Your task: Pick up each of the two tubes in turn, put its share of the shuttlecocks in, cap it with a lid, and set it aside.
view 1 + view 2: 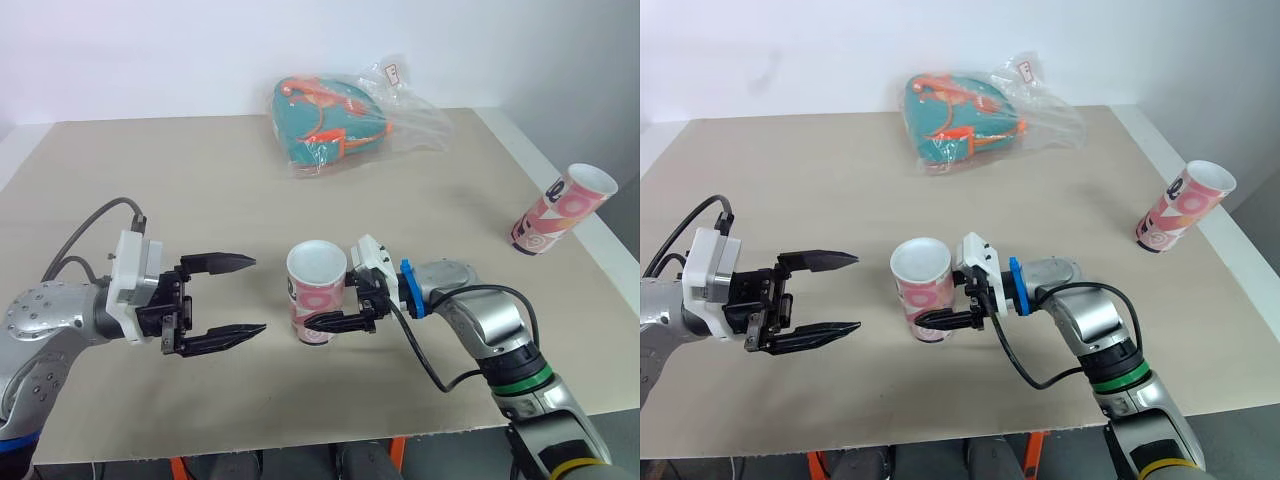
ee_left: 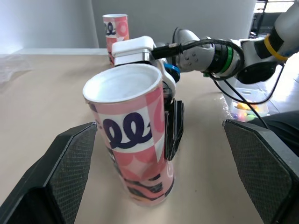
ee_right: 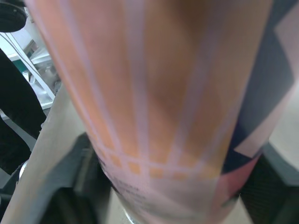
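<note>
Clasping upright tube (image 1: 317,290) on beige table (image 1: 200,180), R hand (image 1: 316,314); L hand (image 1: 256,295) spread; white wall (image 1: 150,50) behind.

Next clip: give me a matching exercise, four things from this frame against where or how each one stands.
Things:
1. near tube
2. far tube
3. plastic bag
4. left tool

States:
A. open, holding nothing
B. lying near the far edge of the table
C. gripped low down by the right tool
D. standing alone near the table's right edge

Pairs: 1-C, 2-D, 3-B, 4-A
</note>
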